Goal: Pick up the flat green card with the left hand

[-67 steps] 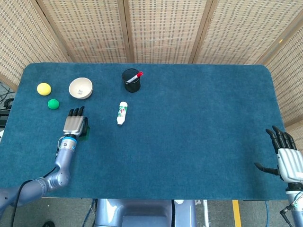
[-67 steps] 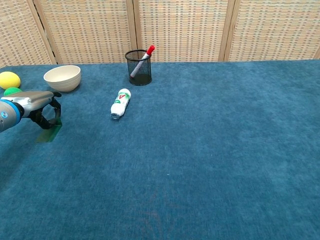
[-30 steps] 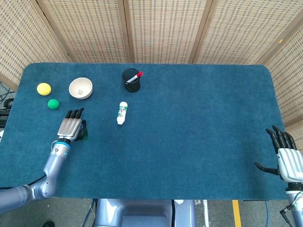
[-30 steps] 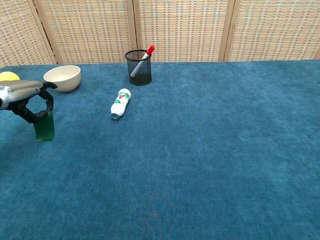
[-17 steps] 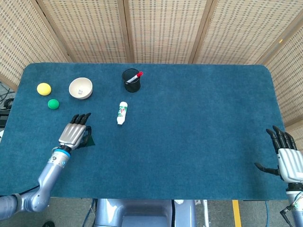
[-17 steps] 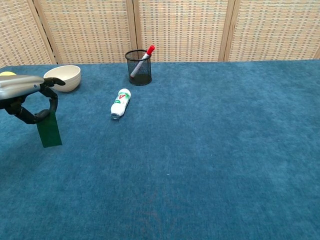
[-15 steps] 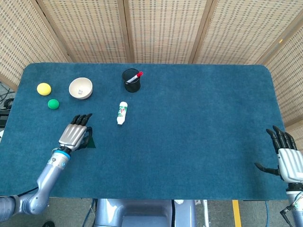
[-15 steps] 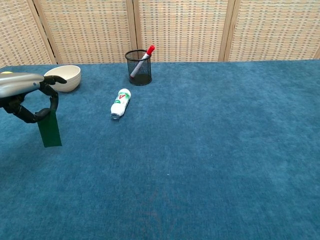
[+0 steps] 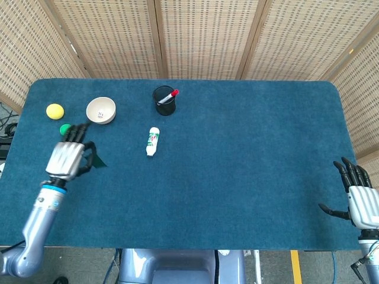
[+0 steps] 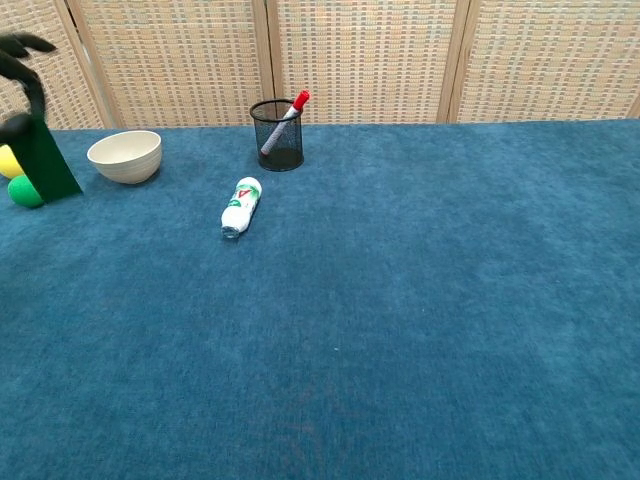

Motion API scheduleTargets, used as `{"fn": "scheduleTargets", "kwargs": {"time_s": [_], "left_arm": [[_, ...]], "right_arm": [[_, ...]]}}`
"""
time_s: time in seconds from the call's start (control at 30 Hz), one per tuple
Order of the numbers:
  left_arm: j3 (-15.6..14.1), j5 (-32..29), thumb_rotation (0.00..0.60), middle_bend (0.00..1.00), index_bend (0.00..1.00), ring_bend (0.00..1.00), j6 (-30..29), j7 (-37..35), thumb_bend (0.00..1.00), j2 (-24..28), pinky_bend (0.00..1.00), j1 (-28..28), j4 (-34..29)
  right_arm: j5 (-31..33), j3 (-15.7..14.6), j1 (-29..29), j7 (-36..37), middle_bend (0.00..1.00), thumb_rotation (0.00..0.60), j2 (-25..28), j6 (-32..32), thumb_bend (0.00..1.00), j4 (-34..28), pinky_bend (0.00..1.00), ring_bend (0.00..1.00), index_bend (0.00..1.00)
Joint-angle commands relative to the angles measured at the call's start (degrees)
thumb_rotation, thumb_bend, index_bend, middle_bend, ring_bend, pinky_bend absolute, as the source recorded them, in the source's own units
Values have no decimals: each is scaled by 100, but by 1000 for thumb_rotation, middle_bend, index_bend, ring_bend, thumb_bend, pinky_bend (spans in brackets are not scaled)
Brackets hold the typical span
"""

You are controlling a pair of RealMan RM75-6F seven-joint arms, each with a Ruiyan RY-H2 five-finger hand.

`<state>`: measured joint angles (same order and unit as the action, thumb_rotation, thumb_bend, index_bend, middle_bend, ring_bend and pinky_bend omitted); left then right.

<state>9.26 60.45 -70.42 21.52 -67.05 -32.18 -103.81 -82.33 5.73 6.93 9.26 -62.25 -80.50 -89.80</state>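
— Card [image 10: 45,160] colour and shape?

— Dark green, flat and thin. In the chest view it hangs nearly upright, a slanted panel with straight edges, lifted clear of the tabletop [image 9: 237,154] near the left edge. From the head view only a small dark green corner shows [image 9: 98,160], sticking out beside the fingers.

— Who has it?

— The left hand [image 9: 67,158] grips it from the side, fingers curled around its upper part. In the chest view only dark fingertips [image 10: 20,45] show at the frame's left edge, above the card.

— What lies around it?

— Toward the far left corner, a yellow ball [image 9: 54,110] and a green ball [image 9: 64,128], the green one partly hidden behind the hand in the head view. Just beside them, a white bowl [image 9: 100,110]. Further along the far edge stands a black mesh cup [image 9: 164,101] with a red-capped pen [image 9: 169,96] leaning in it. A small white bottle [image 9: 153,141] lies on its side nearer the middle.

— And the other hand?

— The right hand [image 9: 359,201] sits past the near right corner, fingers spread, holding nothing.
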Motion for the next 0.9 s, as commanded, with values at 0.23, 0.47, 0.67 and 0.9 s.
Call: {"fn": "scheduleTargets", "kwargs": {"time_s": [0.23,0.47,0.67,0.9], "left_arm": [[31,200,600,0,0,0,-391,-482,0,834,0,555,-93],[-396,869,600,0,0,0,-829,-1522,0,1066,0,1332,169],[-660,1152,600,0,0,0,-1232,-2042,0,827,0,1879,664],[-710,1485,600,0,0,0,-1615,-2290,0,397,0,2195,1177]], "right_arm": [[-25,-7,-12,-28,0,600,14,-32,0,-37,0,0,0],[-88,-22,-41,-35,0,600,33,-107,0,-83,0,0,0],[-144,-38,-66,-41,0,600,48,-172,0,-118,0,0,0],[-190,-43,-91,-57,0,600,53,-243,0,-136,0,0,0]]}}
